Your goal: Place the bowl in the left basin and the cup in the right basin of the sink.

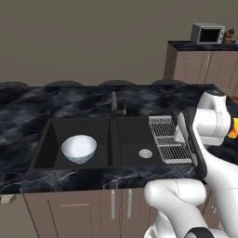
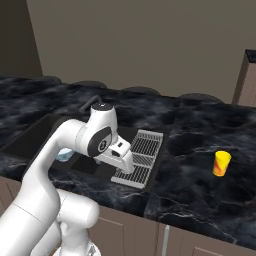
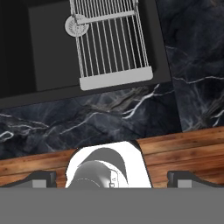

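Left to right: the bowl sits upright in the left basin of the sink, with the faucet behind the divider and the right basin next over, silver drain on its floor, wire rack lying across its right side. The gripper hangs over the front counter edge with jaws spread wide and nothing between them, just the two dark fingertips showing. Far right, the cup stands upright on the black stone counter, well apart from the sink and rack.
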Robot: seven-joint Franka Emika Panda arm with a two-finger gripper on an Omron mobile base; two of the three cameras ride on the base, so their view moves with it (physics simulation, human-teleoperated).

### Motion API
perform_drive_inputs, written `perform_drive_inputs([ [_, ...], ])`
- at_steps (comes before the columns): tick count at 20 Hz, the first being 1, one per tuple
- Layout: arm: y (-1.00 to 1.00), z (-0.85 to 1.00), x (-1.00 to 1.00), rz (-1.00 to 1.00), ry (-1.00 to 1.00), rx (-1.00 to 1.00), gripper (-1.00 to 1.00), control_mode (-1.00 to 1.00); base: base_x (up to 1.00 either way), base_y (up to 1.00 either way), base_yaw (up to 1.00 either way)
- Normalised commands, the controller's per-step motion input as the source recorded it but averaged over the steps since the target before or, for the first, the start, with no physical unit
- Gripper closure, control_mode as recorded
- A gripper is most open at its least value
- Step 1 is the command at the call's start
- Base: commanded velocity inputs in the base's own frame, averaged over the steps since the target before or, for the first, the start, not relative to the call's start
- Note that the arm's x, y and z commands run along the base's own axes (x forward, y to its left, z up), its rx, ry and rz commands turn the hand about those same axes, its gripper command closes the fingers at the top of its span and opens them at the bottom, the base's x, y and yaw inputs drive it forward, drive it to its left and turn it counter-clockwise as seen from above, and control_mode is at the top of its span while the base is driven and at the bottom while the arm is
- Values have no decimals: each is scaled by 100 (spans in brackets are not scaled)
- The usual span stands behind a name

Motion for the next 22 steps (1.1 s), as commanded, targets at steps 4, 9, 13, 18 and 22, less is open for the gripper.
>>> perform_drive_inputs([
  [4,0,0,0,0,0,0,-100,100,0,-5,0],
  [9,0,0,0,0,0,0,-100,100,0,0,0],
  [13,0,0,0,0,0,0,-100,100,0,0,0],
  [18,0,0,0,0,0,0,-100,100,0,0,0],
  [22,0,0,0,0,0,0,-100,100,0,0,0],
])
